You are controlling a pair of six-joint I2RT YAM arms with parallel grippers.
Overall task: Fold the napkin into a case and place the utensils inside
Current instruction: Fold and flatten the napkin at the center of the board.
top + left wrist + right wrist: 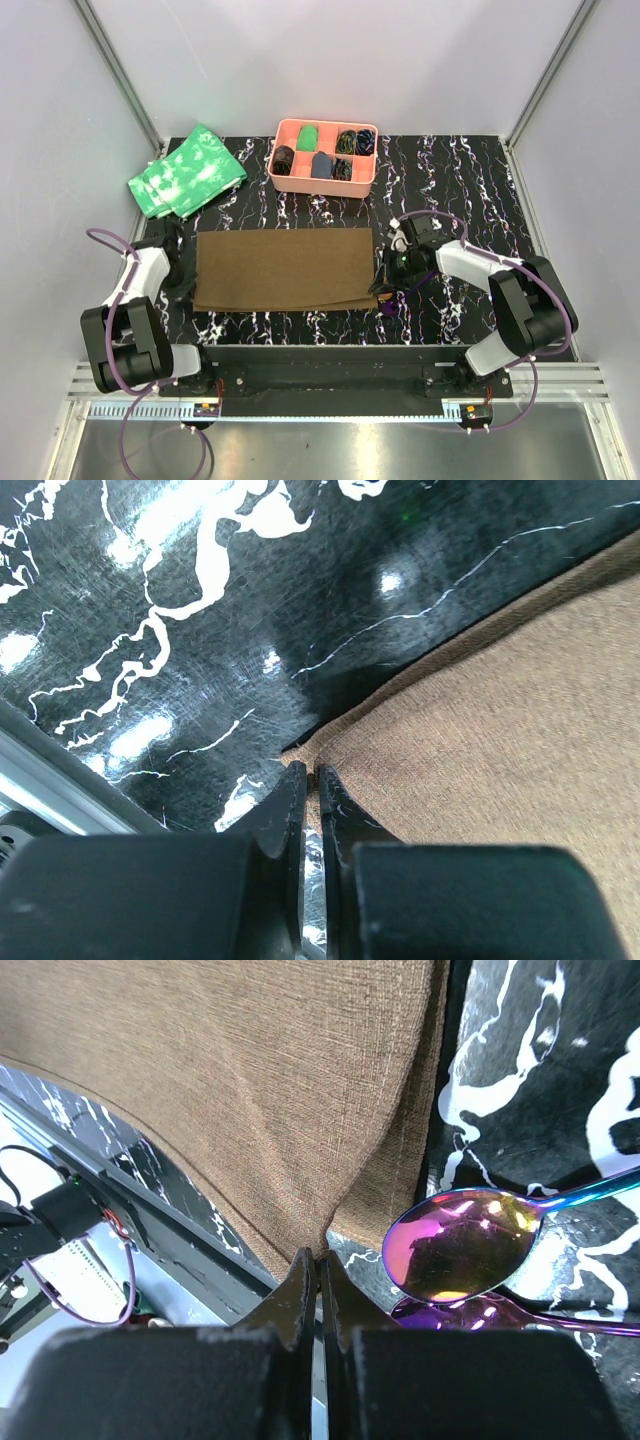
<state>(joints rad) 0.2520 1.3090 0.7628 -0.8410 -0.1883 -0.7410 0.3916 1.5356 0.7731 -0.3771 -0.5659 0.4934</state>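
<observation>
Left gripper (307,780), right gripper (318,1260) each pinching a corner of the plain brown cloth napkin (283,268); mid-fold, I'd say. Next: lay both corners down and let go.

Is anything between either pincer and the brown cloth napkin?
Nothing visible. The left pincer and right pincer each pinch a near corner of the plain brown cloth napkin; two iridescent metal spoons lie beside the right corner.

One brown napkin (283,268). Green mottled cloths (188,172): overlapping pile, at least two, exact count unclear. One pink tray (322,185). Two spoons: iridescent spoon (460,1243), purple spoon (450,1312). Two grippers: left gripper (310,773), right gripper (318,1255).
</observation>
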